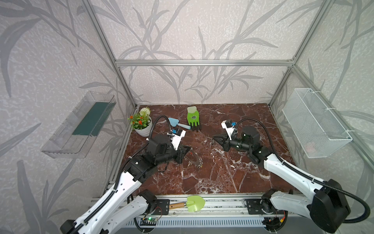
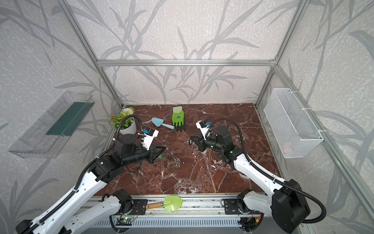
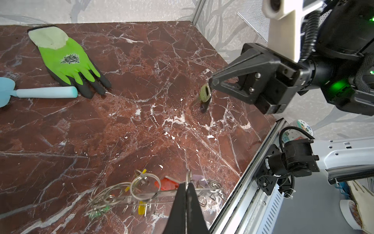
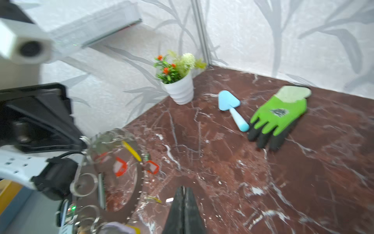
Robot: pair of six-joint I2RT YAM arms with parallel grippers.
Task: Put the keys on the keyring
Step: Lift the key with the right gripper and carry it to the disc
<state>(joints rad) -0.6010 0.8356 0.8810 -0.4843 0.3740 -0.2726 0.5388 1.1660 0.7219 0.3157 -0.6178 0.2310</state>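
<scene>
My left gripper [image 1: 189,150] [image 3: 188,183] is shut on the rim of the keyring [image 1: 194,161] [image 2: 174,161], a flat grey ring held tilted just above the marble. Split rings and keys hang from the keyring [image 3: 145,195], with a red tag [image 3: 166,184] and a yellow tag [image 3: 141,209] among them. My right gripper [image 1: 213,139] [image 3: 211,84] is to the right of it and apart, shut on a key [image 3: 205,95] with a yellow-green head that hangs from its tips. In the right wrist view the shut right gripper [image 4: 184,189] hides that key, and the keyring [image 4: 140,182] is at the left.
A green glove [image 1: 193,118] and a blue trowel [image 1: 179,123] lie at the back. A white flower pot [image 1: 142,126] stands in the back left corner. A green trowel [image 1: 192,203] rests on the front rail. A wire basket [image 1: 315,123] hangs on the right wall.
</scene>
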